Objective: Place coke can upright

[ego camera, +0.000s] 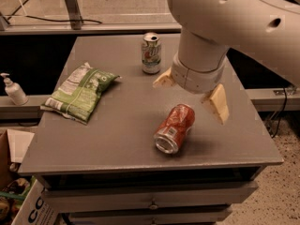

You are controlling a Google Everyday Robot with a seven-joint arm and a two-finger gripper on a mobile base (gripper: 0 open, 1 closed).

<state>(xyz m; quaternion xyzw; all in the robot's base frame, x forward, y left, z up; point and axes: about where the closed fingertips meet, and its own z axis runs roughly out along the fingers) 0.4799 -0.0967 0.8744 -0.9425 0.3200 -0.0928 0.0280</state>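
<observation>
Pincer (pixel 189 101) hangs over the right half of the counter (pixel 108 139), its two tan fingers (pixel 216 104) spread wide and holding nothing. One finger points toward the back left, the other toward the front right. The thick white arm (pixel 220 13) comes down to it from the upper right corner of the camera view.

The coke can (pixel 174 128) lies on its side on the counter, just in front of the pincer and below the gap between the fingers. Its silver end faces the counter's front edge, and its body runs back and to the right. The front-right finger stands just beside the can's far end; it seems to be clear of the can, though the angle makes that hard to judge.

A white-and-green can (pixel 151 53) stands upright near the back edge, to the left of the arm and well apart from the coke can. A green chip bag (pixel 79 93) lies flat on the left part of the counter. Off the counter to the left, a white pump bottle (pixel 13 90) stands on a lower ledge. Drawers (pixel 150 200) show under the counter's front edge
</observation>
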